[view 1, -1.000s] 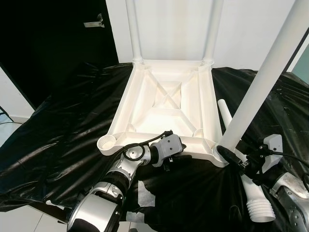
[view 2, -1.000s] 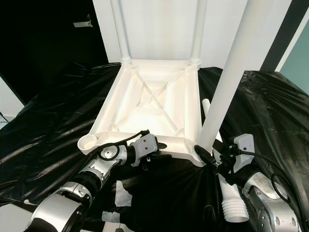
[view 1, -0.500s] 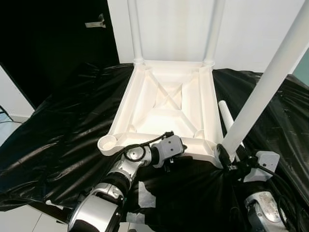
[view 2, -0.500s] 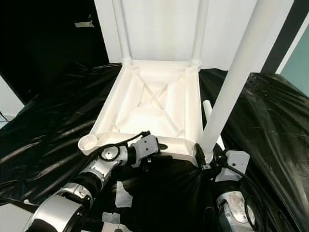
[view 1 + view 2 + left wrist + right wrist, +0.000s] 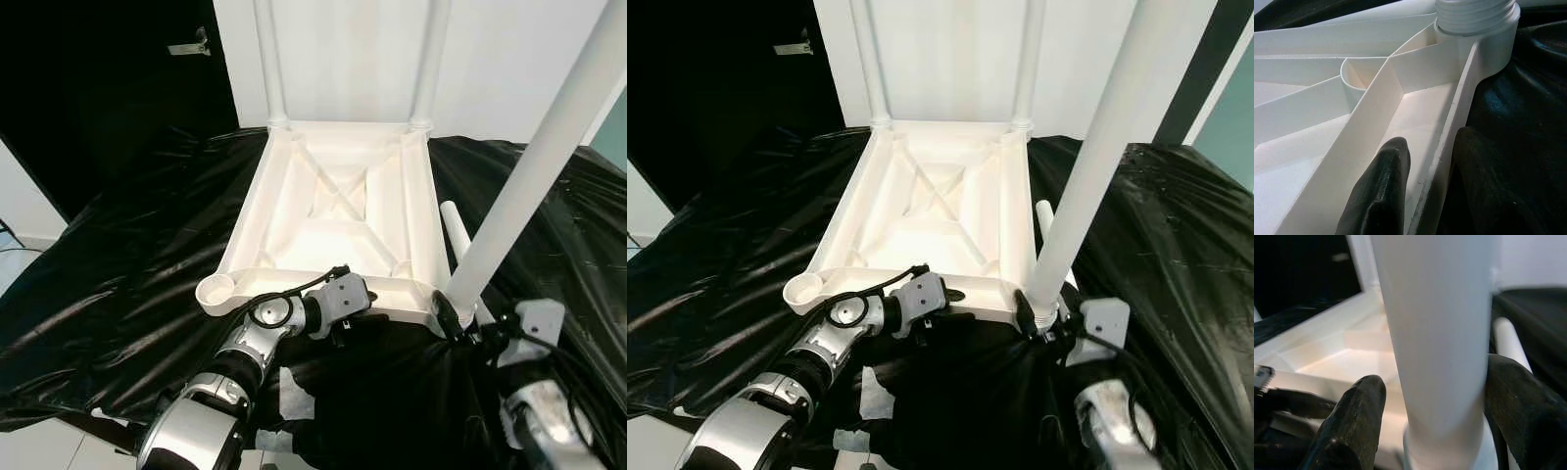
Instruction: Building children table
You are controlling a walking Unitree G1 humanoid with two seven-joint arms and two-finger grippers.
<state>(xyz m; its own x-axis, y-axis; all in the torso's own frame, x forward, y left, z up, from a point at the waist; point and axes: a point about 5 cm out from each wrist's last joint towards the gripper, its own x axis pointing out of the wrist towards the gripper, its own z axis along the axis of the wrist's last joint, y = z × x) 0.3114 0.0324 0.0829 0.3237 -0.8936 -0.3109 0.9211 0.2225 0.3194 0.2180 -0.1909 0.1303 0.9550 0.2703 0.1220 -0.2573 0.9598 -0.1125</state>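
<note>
The left gripper is clamped onto part of the white children's table, which lies upside down on a black plastic sheet that covers the whole work surface and reaches back to a white wall with a dark doorway on the robot's left.

The tabletop shows its ribbed underside, with diagonal braces crossing in the middle. Two far legs stand upright in the back corner sockets. The near left corner socket is an open round cup with no leg in it.

At the near right corner, a third leg rises from its socket, leaning to the right and up past the picture's edge. The right gripper is open around this leg near its base; in the right wrist view its two black fingers sit on either side of the white tube, with a gap between the left finger and the tube.

Another loose leg lies on the sheet just beside the tabletop's right edge, partly hidden behind the leaning one.

The left gripper pinches the near rim of the tabletop; in the left wrist view one finger lies inside the rim and the other outside against the sheet.

A scrap of white paper lies on the sheet near the left arm.
</note>
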